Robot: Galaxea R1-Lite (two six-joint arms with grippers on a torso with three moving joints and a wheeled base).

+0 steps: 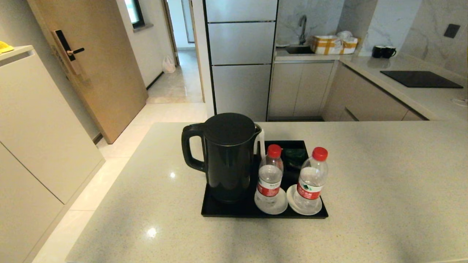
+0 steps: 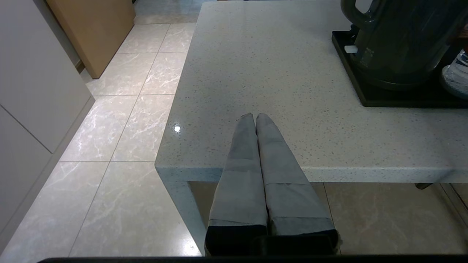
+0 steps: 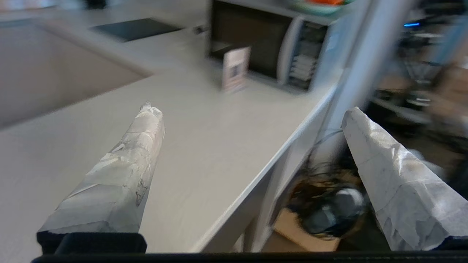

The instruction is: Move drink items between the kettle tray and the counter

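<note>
Now | kettle (image 1: pixel 228 157) and both bottles (image 1: pixel 269 175) stand on tray (image 1: pixel 234 212), untouched | my right pincer (image 3: pixel 248 120) gapes wide, empty, over tabletop (image 3: pixel 204 146) edge for reaching | left pincer (image 2: pixel 255 118) pressed together, parked.

Kettle (image 1: pixel 227 157) blocks tray (image 1: pixel 219 211) left side; bottles (image 1: pixel 270 175) approachable from right.

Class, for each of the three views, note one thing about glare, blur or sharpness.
Head view: sharp, with ceiling-light glints on the counter. Left wrist view: sharp, one bright glint near the counter's corner by the shut left gripper. Right wrist view: background smeared by motion blur; open right gripper clearer.
</note>
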